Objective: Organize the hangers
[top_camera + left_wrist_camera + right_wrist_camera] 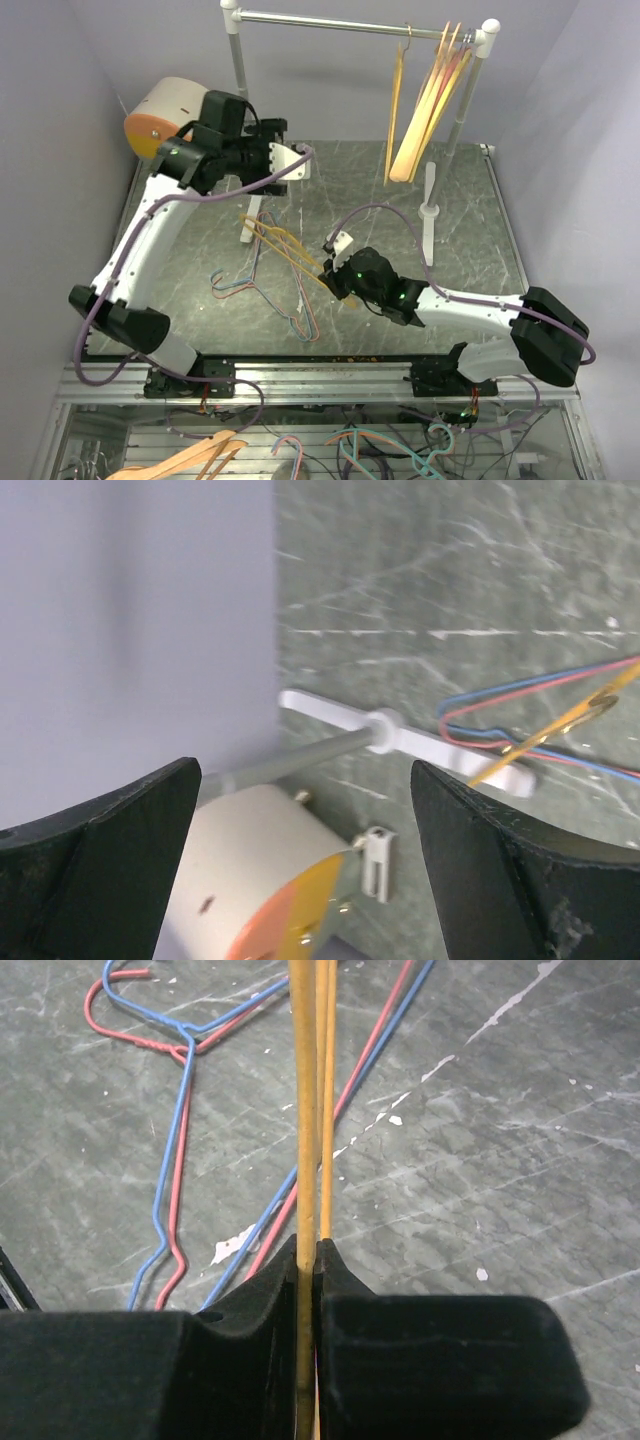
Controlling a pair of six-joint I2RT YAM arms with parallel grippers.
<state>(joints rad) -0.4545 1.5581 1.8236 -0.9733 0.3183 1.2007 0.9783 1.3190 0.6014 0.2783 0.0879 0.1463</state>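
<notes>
Your right gripper (pixel 308 1256) is pinched on a yellow hanger (pixel 304 1130). Its black fingers are pressed together on the thick yellow bar that runs straight up the right wrist view. A thinner yellow bar lies just beside it on the right, and you cannot tell whether it belongs to the same hanger. In the top view this gripper sits at the centre of the frame, low over the green marbled table (pixel 470 230). The yellow plastic runs up and left from it.

Your left gripper (pixel 305 780) is spread wide with nothing between the fingers. The arm is raised in the upper left of the top view, near a white-and-orange cylinder (pixel 160 115).

A red wire hanger (pixel 178 1150) and a blue wire hanger (pixel 188 1090) lie tangled flat on the table. They are left of centre in the top view, partly under the yellow one. The left wrist view catches their loops at its right edge, near the white foot (pixel 400 738) of the clothes rail (pixel 340 20).

A bunch of hangers (pixel 432 110) in yellow, peach and pink hangs at the rail's right end, at the top right of the frame. A single yellow hanger hangs slightly left of the bunch.

More hangers, orange (pixel 190 456) and teal (pixel 400 462), lie on the shelf below the table along the bottom edge.
</notes>
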